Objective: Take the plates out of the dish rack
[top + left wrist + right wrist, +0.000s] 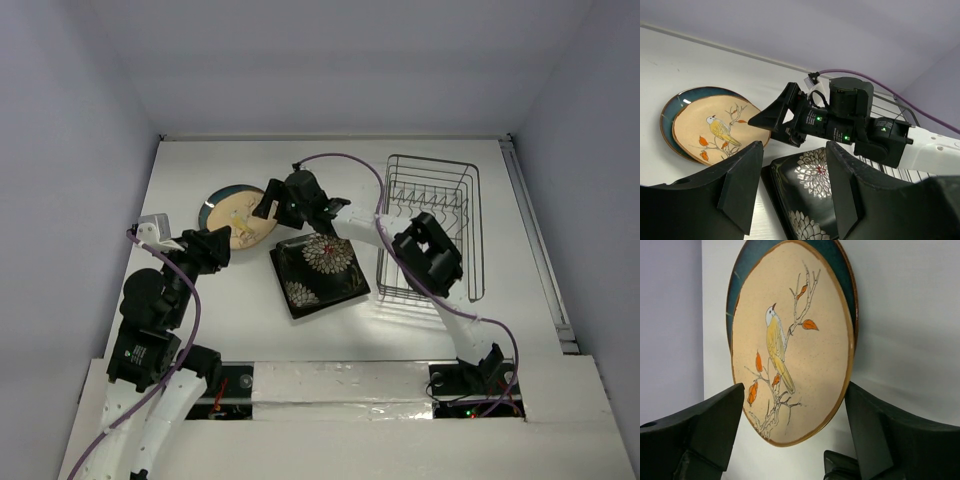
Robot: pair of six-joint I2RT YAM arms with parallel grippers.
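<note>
A round tan plate [240, 218] [790, 350] with a bird motif lies on a round teal plate [211, 206] [840, 262] at the table's left middle. My right gripper [268, 212] [795, 410] is open, its fingers on either side of the tan plate's near rim without touching it. A black square plate [320, 265] [815, 195] with white flowers lies flat on the table, and a second dark edge shows under its left side. My left gripper [215, 250] [794, 170] hovers open to its left, holding nothing. The dish rack [476, 230] at the right holds no plates.
The right arm [430, 260] stretches from its base across the front of the rack to the round plates. A purple cable [340, 158] loops above it. White walls close in the table at the back and on both sides.
</note>
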